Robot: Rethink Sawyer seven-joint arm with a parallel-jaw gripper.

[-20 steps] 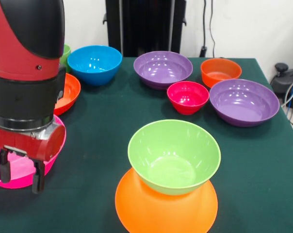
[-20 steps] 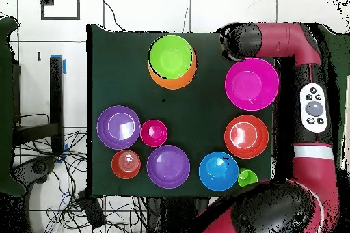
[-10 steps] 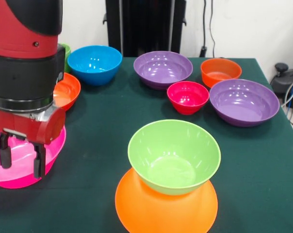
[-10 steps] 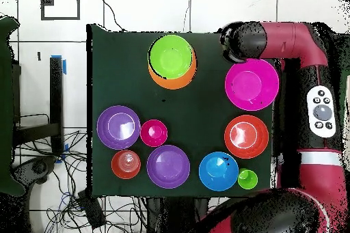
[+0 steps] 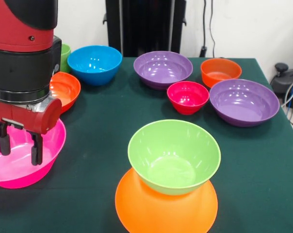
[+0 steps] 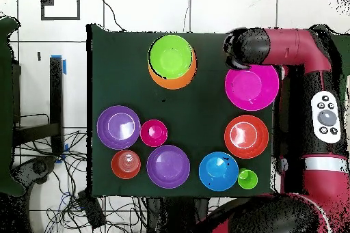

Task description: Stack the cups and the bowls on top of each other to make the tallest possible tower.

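The tower is a green bowl (image 5: 173,155) standing upright on a large upturned orange bowl (image 5: 166,208) at the table's near edge; in the overhead view the green bowl (image 6: 171,57) covers most of the orange one (image 6: 164,82). My gripper (image 5: 19,144) hangs open and empty at the pink bowl's near side, its fingers (image 5: 36,149) well above the table. The pink bowl also shows in the overhead view (image 6: 254,88). The light-green cup (image 5: 65,54) peeks out behind the arm and stands at the table's corner (image 6: 247,178).
Loose bowls stand further back: blue (image 5: 94,63), two purple (image 5: 162,68) (image 5: 243,101), small magenta-red (image 5: 187,96), and two red-orange (image 5: 220,71) (image 5: 64,90). The arm's wide red and black body (image 5: 25,58) hides part of the left side.
My gripper is still at the pink bowl's near side, a little higher in the front view. It stays open. The bowls have not moved.
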